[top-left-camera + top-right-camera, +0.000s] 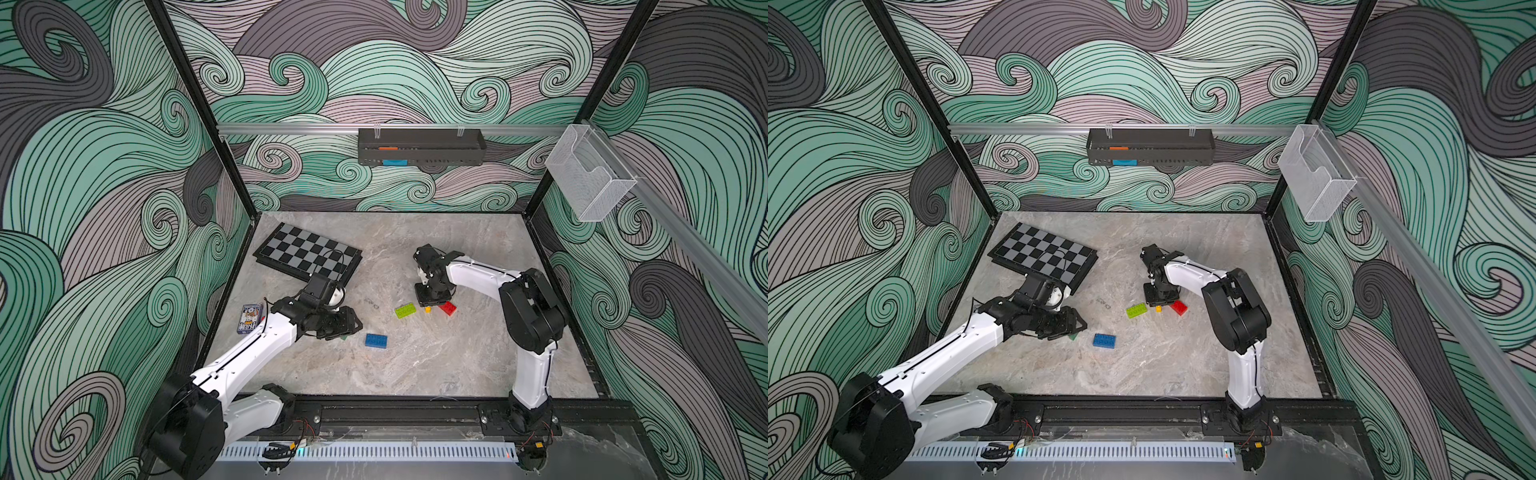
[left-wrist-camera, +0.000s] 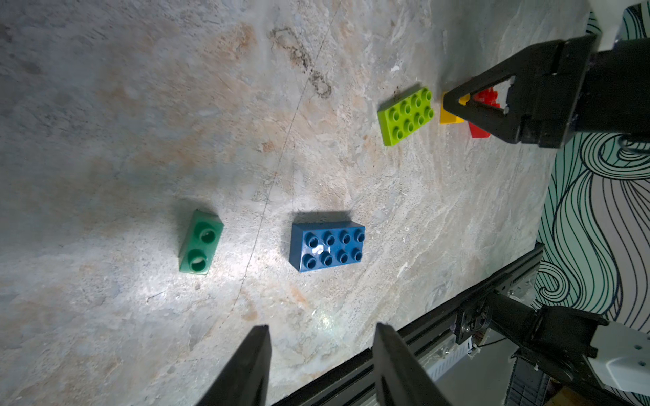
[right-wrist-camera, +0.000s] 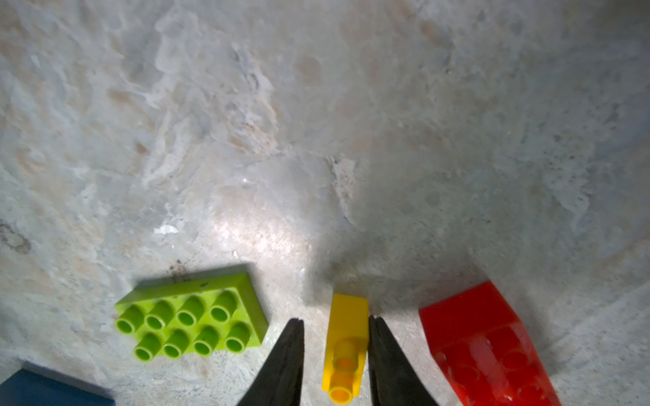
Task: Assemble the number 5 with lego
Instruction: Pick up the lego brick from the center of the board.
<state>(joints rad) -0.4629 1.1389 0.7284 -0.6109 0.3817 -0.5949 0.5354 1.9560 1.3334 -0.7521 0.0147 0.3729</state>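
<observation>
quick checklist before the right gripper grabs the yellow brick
1. Yellow brick between the right gripper's jaws: ok.
2. Jaws closed on it: not ok, a gap shows on one side.
3. Lime green brick and red brick clear of the jaws: ok.
4. Left gripper open, empty: ok.
5. Dark green brick and blue brick studs up, apart: ok.
</observation>
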